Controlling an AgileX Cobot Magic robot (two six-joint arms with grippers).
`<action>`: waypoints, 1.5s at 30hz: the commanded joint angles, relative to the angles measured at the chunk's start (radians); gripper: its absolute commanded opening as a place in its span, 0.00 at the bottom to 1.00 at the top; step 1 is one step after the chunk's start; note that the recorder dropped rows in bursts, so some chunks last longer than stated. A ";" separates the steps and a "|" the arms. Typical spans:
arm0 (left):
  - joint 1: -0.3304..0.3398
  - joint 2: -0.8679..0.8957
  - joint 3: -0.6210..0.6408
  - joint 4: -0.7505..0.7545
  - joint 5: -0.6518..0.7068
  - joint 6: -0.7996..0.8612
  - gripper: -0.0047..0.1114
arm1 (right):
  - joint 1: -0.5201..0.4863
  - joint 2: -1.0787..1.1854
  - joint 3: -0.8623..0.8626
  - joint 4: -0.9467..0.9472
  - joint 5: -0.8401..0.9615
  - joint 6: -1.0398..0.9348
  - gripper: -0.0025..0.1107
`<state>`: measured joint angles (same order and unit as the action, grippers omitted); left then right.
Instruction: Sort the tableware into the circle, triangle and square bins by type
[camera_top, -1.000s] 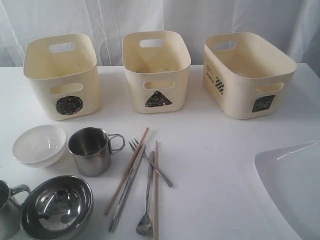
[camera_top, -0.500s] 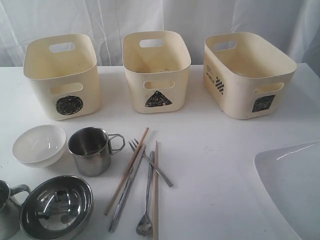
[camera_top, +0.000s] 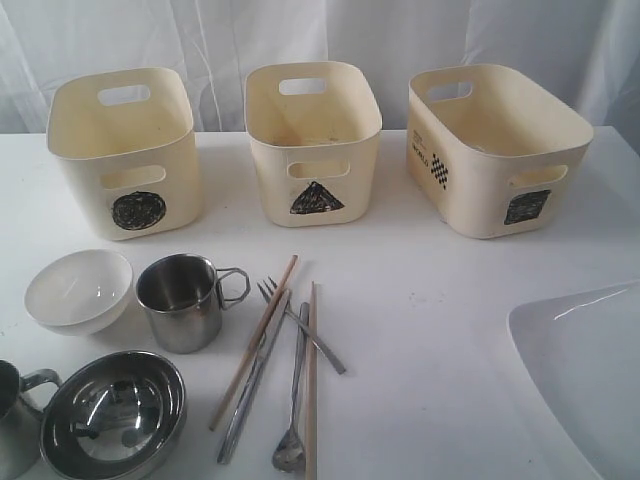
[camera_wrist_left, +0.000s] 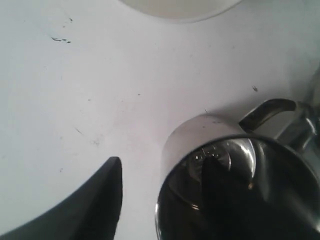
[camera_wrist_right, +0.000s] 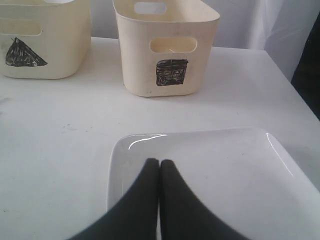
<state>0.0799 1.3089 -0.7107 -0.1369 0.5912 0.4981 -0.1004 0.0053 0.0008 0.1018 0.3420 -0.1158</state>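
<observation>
Exterior view, bins (camera_top: 313, 140) at twelve o'clock, cutlery (camera_top: 299, 350) at six, steel mug (camera_top: 12, 430) at eight, left claw (camera_wrist_left: 165, 161) wide astride its wall, right claw (camera_wrist_right: 159, 162) pinched together, empty, over white plate (camera_top: 580, 370) at four.

Cutlery (camera_top: 298, 370) loose before triangle bin (camera_top: 350, 195)

Ext. view: large white square plate (camera_top: 585, 370) is running off right & bottom edges, only a corner showing. 2nd mug (camera_top: 15, 415) is getting cut at bottom-left. Steel bowl (camera_top: 113, 413) and one chopstick (camera_top: 311, 380) are clipping the bottom edge.

Left wrist: 2nd mug (camera_wrist_left: 235, 150) is spilling past bottom & right edges, and white bowl (camera_wrist_left: 180, 7) is showing just a rim sliver. Left end effector (camera_wrist_left: 162, 161): one finger is blending w/ the mug's dark inside, outline unclear.

Right wrist: right end effector (camera_wrist_right: 159, 162) is covering pt of the plate. Triangle bin (camera_wrist_right: 40, 45) is being cropped.
</observation>
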 joint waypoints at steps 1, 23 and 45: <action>0.001 0.025 0.016 -0.008 -0.026 0.007 0.50 | 0.001 -0.005 -0.001 -0.002 -0.007 0.002 0.02; 0.001 0.062 -0.050 0.066 0.147 0.120 0.04 | 0.001 -0.005 -0.001 -0.002 -0.007 0.002 0.02; -0.049 -0.022 -0.367 -0.325 -1.041 -0.134 0.04 | 0.001 -0.005 -0.001 -0.002 -0.007 0.002 0.02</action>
<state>0.0519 1.2309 -1.0746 -0.4560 -0.2575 0.5215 -0.1004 0.0053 0.0008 0.1018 0.3420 -0.1158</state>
